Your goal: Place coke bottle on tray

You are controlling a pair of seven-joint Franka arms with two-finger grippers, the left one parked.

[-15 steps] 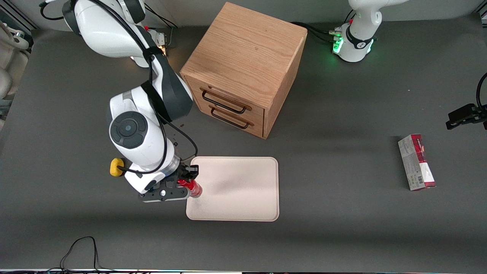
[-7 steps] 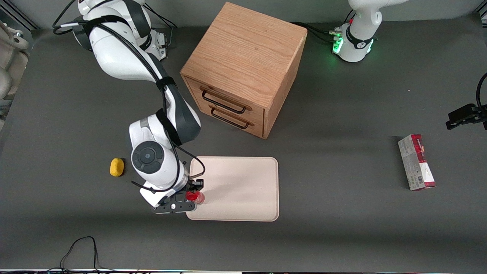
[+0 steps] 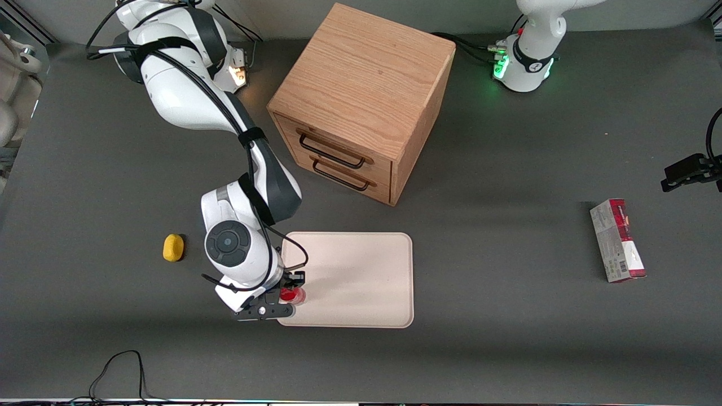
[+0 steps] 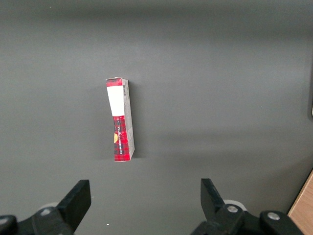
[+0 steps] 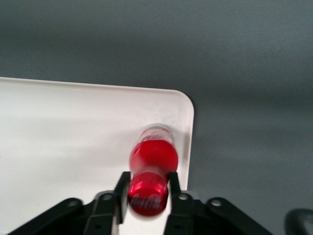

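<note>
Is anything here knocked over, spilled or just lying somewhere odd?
Nothing is spilled or broken. The gripper is letting go of the coke bottle at a corner of the tray. The only strays: a red-and-grey carton on its side toward the parked arm's end, and a yellow lump beside the tray.

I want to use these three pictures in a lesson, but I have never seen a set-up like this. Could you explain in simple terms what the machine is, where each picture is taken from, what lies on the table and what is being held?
These are robot arms bolted to a dark table. The wide picture looks down from the front. The other two come from small cameras on the arms' wrists.

The working arm ends in a gripper, a two-fingered clamp. It is letting go of the coke bottle, a small red bottle held until now by its neck, at a corner of the tray. The bottle's base rests on the tray.

Also on the table are a wooden drawer cabinet with two drawers, a yellow lump beside the arm, and a red-and-grey carton toward the parked arm's end, which the parked arm's wrist camera looks down on.
</note>
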